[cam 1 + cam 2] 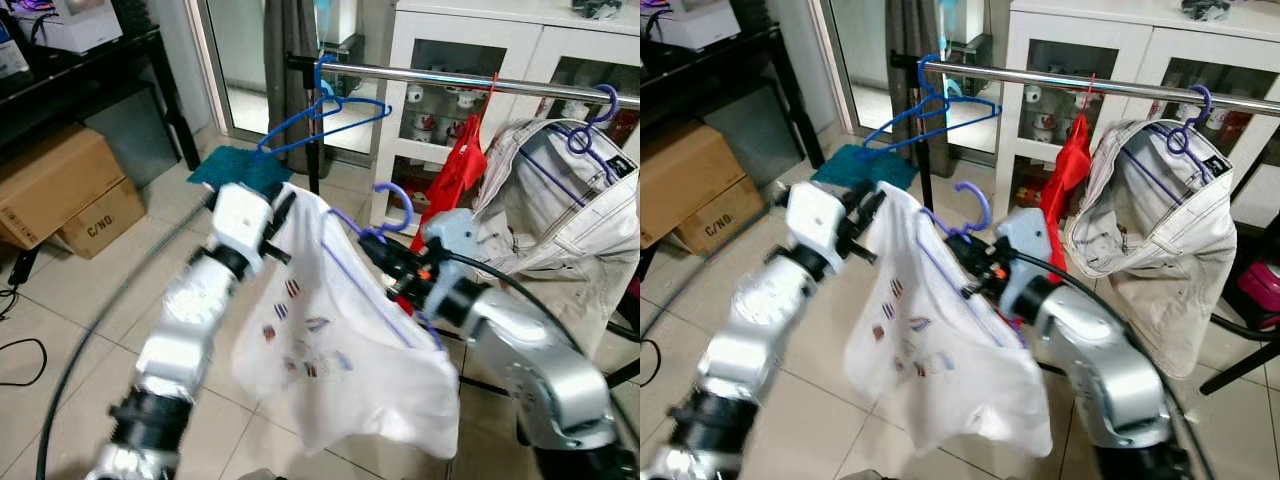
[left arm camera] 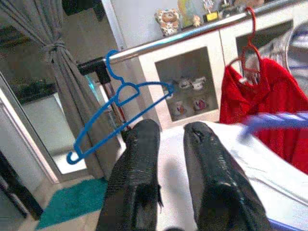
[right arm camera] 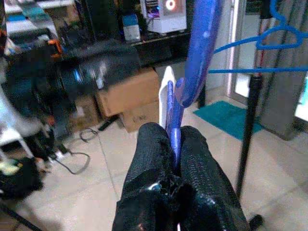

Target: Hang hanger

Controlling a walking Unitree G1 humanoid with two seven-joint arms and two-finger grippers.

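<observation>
**Right wrist view: purple hanger clamped, white shirt raised below the rail**

Right gripper (image 3: 174, 144): black fingers pressed together on the neck of the purple hanger (image 1: 392, 208), its hook rising just above the fingertips. No gap shows between fingers and plastic.

Left gripper (image 2: 171, 139): fingers slightly parted, a narrow gap between them, tips against the white shirt (image 1: 330, 340) at its upper corner. Whether cloth is pinched in that gap cannot be told.

White shirt: draped on the purple hanger, spread between the two grippers, hanging down below them; small dark printed patches on the fabric.

Chrome rail (image 1: 470, 80): above and beyond both grippers, apart from the purple hook.

Blue hanger (image 1: 325, 115): bare, hooked on the rail's end above the left gripper, tilted.

Red garment (image 1: 455, 175): on a red hanger, on the rail just beyond the right gripper.

Pale striped garment (image 1: 560, 200): on a purple hanger, farther along the rail on the right gripper's outer side.

White cabinet (image 1: 440, 50): behind the rail, glass doors, small crockery inside.

Cardboard boxes (image 1: 60, 195): on the tiled floor, well off to the left gripper's outer side.
</observation>
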